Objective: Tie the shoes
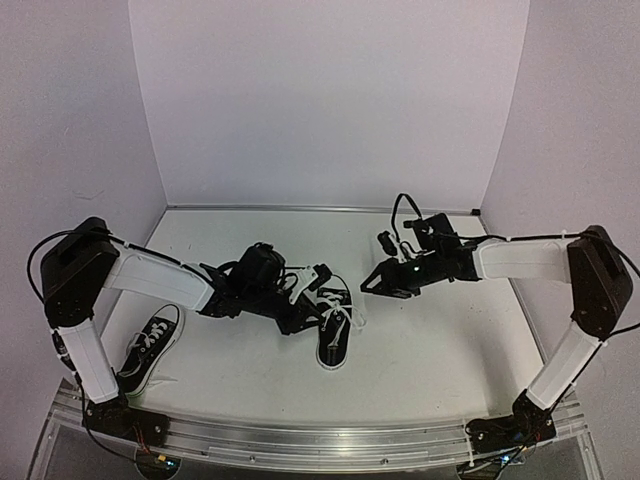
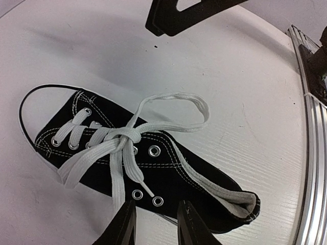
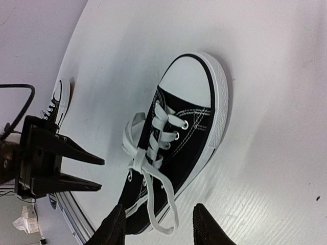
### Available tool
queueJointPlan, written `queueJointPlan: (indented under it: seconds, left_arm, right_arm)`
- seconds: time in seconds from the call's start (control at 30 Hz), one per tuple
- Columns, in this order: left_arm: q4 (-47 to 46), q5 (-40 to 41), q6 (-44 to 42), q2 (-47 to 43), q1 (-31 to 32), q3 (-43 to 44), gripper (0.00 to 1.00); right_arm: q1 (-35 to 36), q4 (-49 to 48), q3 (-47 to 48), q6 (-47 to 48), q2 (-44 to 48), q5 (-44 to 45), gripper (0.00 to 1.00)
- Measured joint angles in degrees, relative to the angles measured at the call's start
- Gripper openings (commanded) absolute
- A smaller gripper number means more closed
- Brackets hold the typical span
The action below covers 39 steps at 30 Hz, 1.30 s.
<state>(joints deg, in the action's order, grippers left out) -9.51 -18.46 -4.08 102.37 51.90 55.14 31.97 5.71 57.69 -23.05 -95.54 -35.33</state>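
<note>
White table (image 1: 430, 350) with a faintly grained top, plain pale back wall (image 1: 320, 100) rising from its far edge, lilac-tinted left wall (image 1: 60, 120) and right wall (image 1: 585, 110) closing the sides, ribbed metal rail (image 1: 320, 442) along the near edge, soft even light, faint shadows.

Count, all views.

Shoes: 2. These are the centre shoe (image 1: 335, 325) and the left shoe (image 1: 148, 348).
Laces: 2, one white lace per shoe. The centre shoe's lace (image 2: 122, 140) shows 2 loops (image 2: 173, 109).
Arms: 2, the left arm (image 1: 150, 278) and the right arm (image 1: 520, 258).
Grippers: 2, the left gripper (image 2: 156, 227) and the right gripper (image 3: 161, 229). Each has 2 fingers, 4 in total.
Table (image 1: 430, 350): 1.
Metal rail (image 1: 320, 445) at the near edge: 1.
</note>
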Motion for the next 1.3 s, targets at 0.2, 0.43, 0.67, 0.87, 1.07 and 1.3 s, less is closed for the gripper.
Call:
queueJointPlan:
  seconds: [0.2,0.43,0.67,0.87,1.07,1.3]
  left_arm:
    - [0.77,0.22,-0.37,3.70,0.24,3.75,0.29]
    - [1.34,0.56,-0.35,6.86,0.24,6.43,0.28]
    - [2.21,0.92,-0.22,8.83,0.24,7.86,0.19]
    - [3.11,2.05,-0.19,9.57,0.24,8.28,0.06]
    - [3.57,3.63,-0.33,9.57,0.24,8.28,0.00]
    - [3.70,4.73,-0.37,9.44,0.16,8.28,0.00]
  right_arm:
    - [0.00,1.71,2.10,2.10,-5.34,-0.07,0.41]
    - [0.03,3.27,2.84,3.84,-7.67,-0.33,0.37]
    - [0.35,3.53,5.64,5.07,-10.90,-0.49,0.37]
    - [1.12,4.96,8.55,6.20,-13.95,-0.39,0.35]
    - [1.86,6.16,9.54,7.43,-14.61,-0.24,0.32]
    - [2.21,7.63,9.82,8.27,-14.61,0.28,0.37]
